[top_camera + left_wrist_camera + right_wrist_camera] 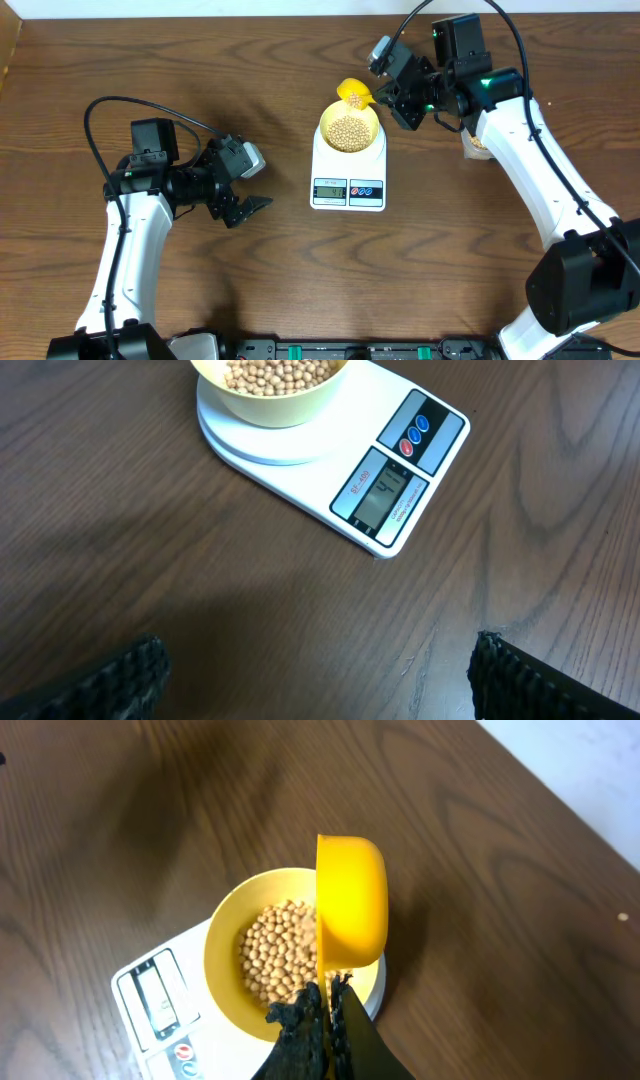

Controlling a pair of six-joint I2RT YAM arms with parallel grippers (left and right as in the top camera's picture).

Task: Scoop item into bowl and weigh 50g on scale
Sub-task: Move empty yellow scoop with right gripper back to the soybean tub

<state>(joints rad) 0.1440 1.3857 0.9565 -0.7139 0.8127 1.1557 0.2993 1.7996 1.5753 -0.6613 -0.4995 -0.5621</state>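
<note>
A pale yellow-green bowl point(350, 128) point(226, 960) point(270, 390) full of tan beans point(349, 132) point(278, 952) point(280, 372) stands on the white scale point(348, 175) point(400, 480) point(150, 1010) at the table's middle. My right gripper point(385, 98) point(328, 992) is shut on the handle of a bright yellow scoop point(354, 94) point(352, 900). The scoop is tipped on its side over the bowl's far rim. My left gripper point(250, 205) point(318, 678) hovers open over bare wood left of the scale, holding nothing.
Part of a container with beans point(474, 143) shows behind my right arm at the right. The table's far edge runs along the top, against a white wall point(580, 770).
</note>
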